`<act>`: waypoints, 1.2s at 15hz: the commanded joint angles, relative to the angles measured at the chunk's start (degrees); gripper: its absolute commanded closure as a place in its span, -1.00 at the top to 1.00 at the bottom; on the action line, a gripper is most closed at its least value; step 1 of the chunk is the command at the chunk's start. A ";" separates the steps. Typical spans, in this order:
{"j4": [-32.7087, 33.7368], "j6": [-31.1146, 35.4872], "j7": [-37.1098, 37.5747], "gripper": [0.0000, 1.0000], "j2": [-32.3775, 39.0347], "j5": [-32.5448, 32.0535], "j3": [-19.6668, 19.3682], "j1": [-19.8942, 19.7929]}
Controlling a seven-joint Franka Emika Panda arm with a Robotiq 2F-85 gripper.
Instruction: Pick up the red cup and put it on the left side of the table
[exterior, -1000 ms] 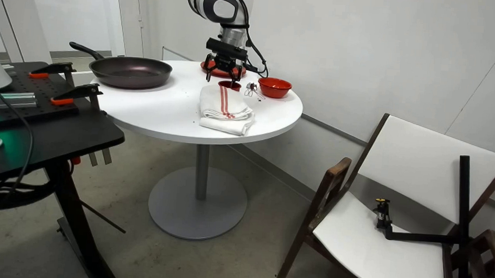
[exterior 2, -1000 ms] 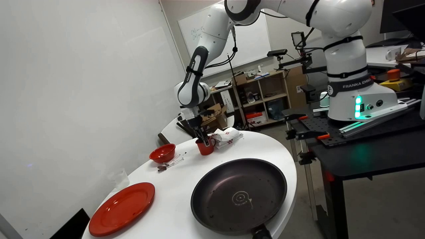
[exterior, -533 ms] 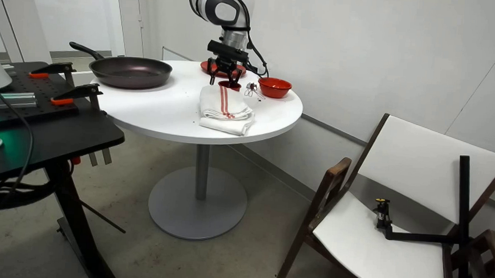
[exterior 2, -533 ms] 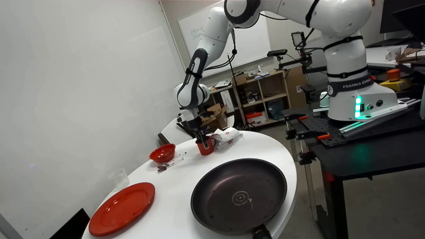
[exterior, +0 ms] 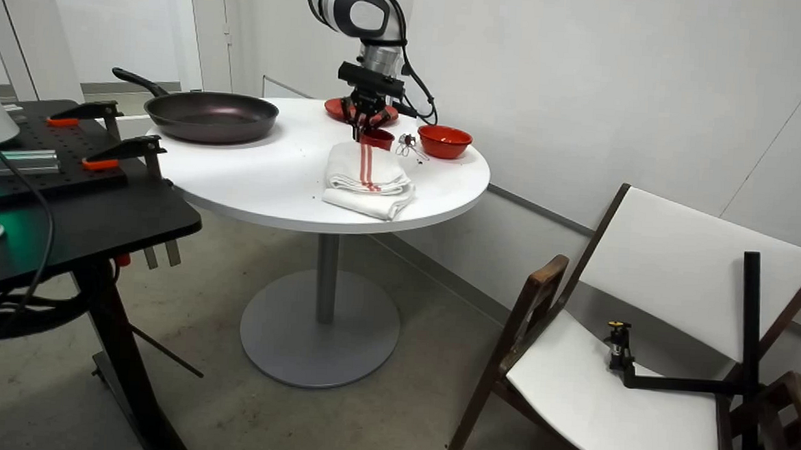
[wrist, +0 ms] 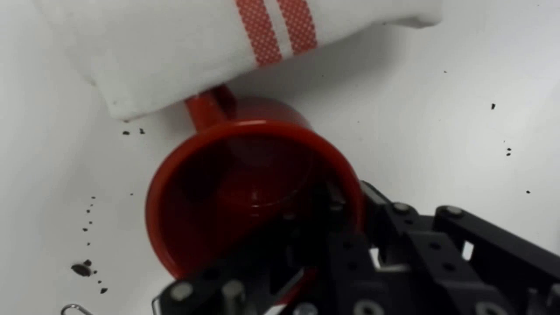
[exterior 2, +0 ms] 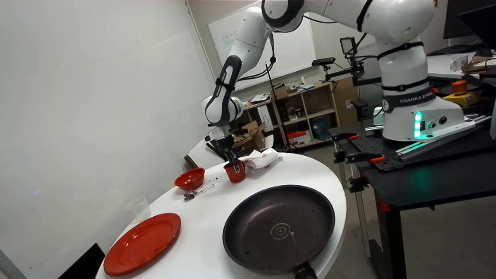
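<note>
The red cup (wrist: 258, 175) stands upright on the round white table (exterior: 258, 190), its handle reaching under the edge of a folded towel in the wrist view. My gripper (wrist: 353, 199) is shut on the cup's wall, one finger inside the cup and the other outside against the rim. Both exterior views show the black fingers at the cup (exterior 2: 237, 177), coming down from above. The cup's lower near side is hidden behind the gripper in the wrist view.
A white towel with red stripes (exterior: 369, 172) lies right against the cup. Nearby are a red bowl (exterior: 444, 142) and small wire utensils (exterior 2: 198, 192). A large black pan (exterior 2: 279, 228) and a flat red plate (exterior 2: 143, 244) also rest on the table.
The fingers have come together on the cup's wall. The cup has shifted a little towards the bowl, and the towel has moved slightly with it.
</note>
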 commanded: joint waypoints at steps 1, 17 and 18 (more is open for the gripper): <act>-1.07 -0.15 1.48 -0.98 -2.44 -0.95 -0.56 0.74; -10.53 2.91 5.16 -0.95 -12.33 -8.51 -1.36 8.03; -10.88 2.96 5.65 -0.95 -12.88 -9.41 -1.43 8.75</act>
